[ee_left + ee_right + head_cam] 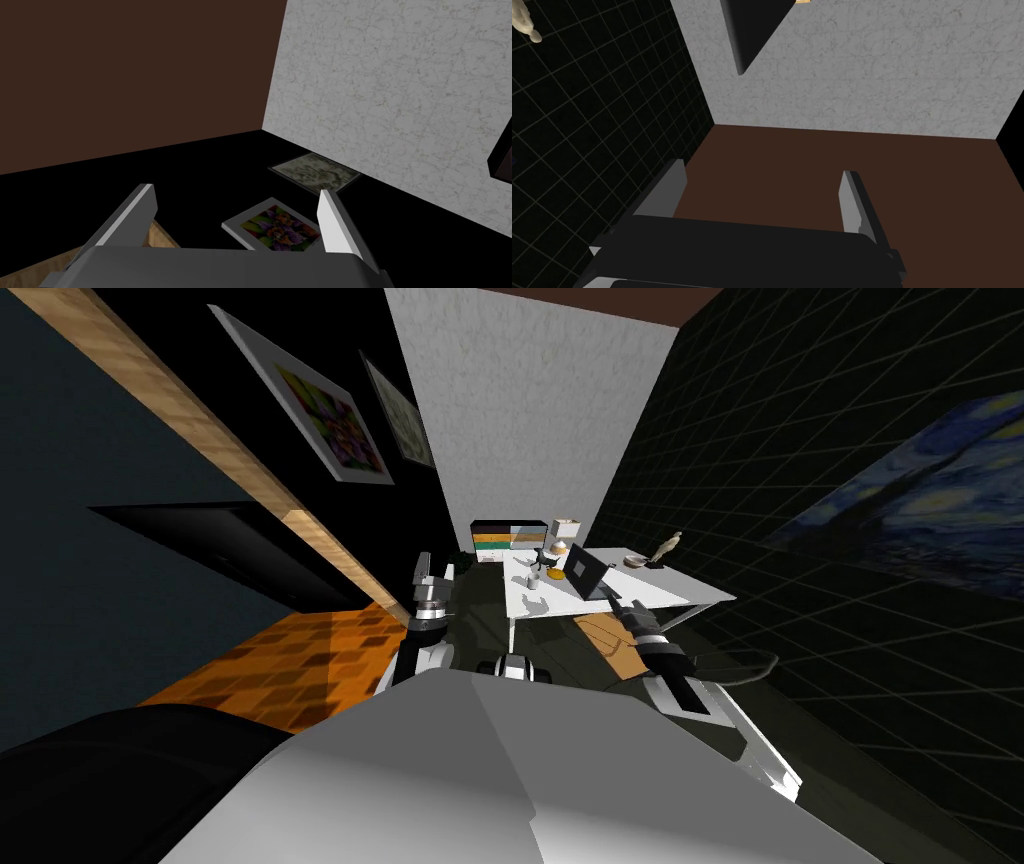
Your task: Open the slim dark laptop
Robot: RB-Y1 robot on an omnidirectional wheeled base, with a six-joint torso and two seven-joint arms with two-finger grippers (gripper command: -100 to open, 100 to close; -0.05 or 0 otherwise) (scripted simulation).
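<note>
Dark laptop (587, 571) sits mid white worktop (655, 590), lid standing raised at an angle, base flat on the top. Right arm reaches forward over the near edge of the worktop. Right tool (611, 599) is just at the laptop's near right corner; cannot tell if it touches. In the right wrist view the right tool (764, 168) has its fingers (671, 187) spread wide, about a third of the frame apart, nothing between them.

Left arm is raised to the left of the worktop, well apart from the laptop. Left tool (424, 565) points upward. In the left wrist view the left tool (235, 190) is also wide open and empty.

Other things on the worktop:
- pale figurine (671, 545) at the far right
- small bowl (635, 560) just beside the figurine
- small white bottle (533, 583) left of the laptop

Striped box (508, 541) stands behind the far left end of the worktop.

Orange patterned floor (300, 658) lies to the near left.
</note>
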